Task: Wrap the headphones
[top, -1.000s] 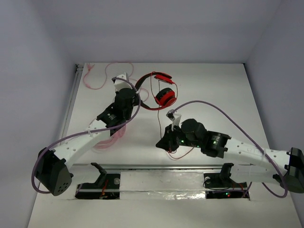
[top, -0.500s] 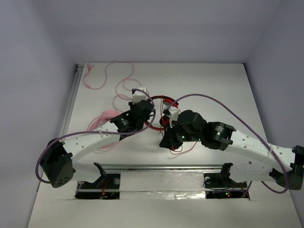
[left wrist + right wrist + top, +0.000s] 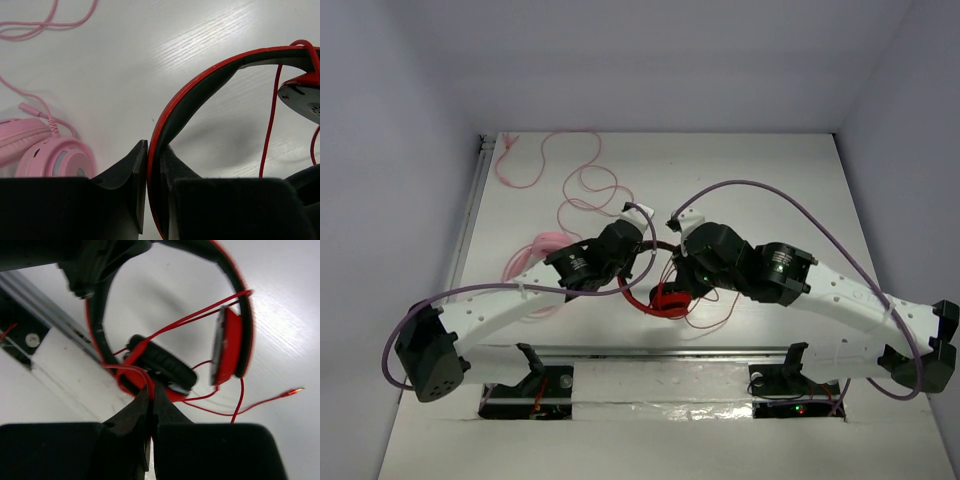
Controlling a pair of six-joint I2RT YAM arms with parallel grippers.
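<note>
The red headphones (image 3: 665, 298) hang between my two arms near the table's middle front. My left gripper (image 3: 154, 159) is shut on their black-lined headband (image 3: 200, 85), which arcs up and to the right in the left wrist view. My right gripper (image 3: 151, 394) is shut on the thin red cable (image 3: 131, 369) just below an ear cup (image 3: 165, 365). The other ear cup (image 3: 231, 345) hangs to the right. The cable's loops (image 3: 705, 315) trail on the table, and its plug (image 3: 293, 390) lies at the right of the right wrist view.
The pale pink headphones (image 3: 542, 250) lie on the table under my left arm, also seen in the left wrist view (image 3: 45, 150). Their pink cable (image 3: 555, 170) winds toward the back left. A metal rail (image 3: 650, 350) runs along the table's front edge.
The left arm moved toward the front, and the right gripper moved slightly back and to the right. The left gripper carried the red headphones from the back centre down to the middle front. The right gripper rose to them.
</note>
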